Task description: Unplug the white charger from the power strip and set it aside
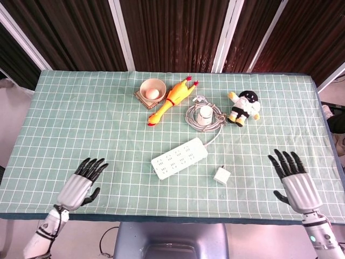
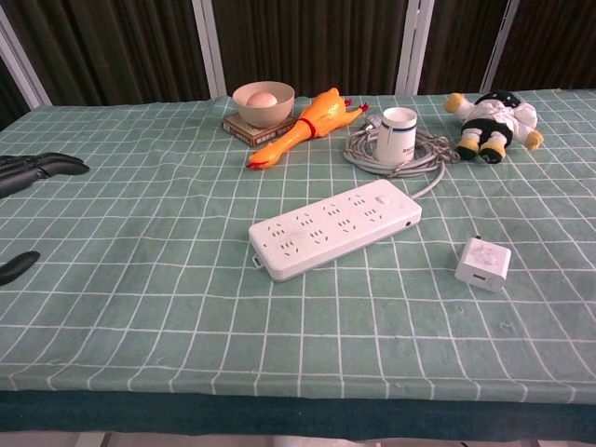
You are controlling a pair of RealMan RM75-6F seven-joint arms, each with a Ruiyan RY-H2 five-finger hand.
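Hands are raised above the table's near edge, both empty with fingers spread: the left hand (image 1: pixel 81 183) over the near-left corner, the right hand (image 1: pixel 295 181) over the near-right. Between them lies a wide band of bare green checked cloth (image 1: pixel 81 124). Nearer the middle, the white charger (image 1: pixel 221 176) rests unplugged on the cloth, just right of the power strip (image 1: pixel 179 157) and apart from it. Beyond, a cable (image 1: pixel 215 120) coils around a white cup (image 1: pixel 204 115).

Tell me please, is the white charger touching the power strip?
Apart. The chest view shows bare tablecloth between the white charger and the power strip.
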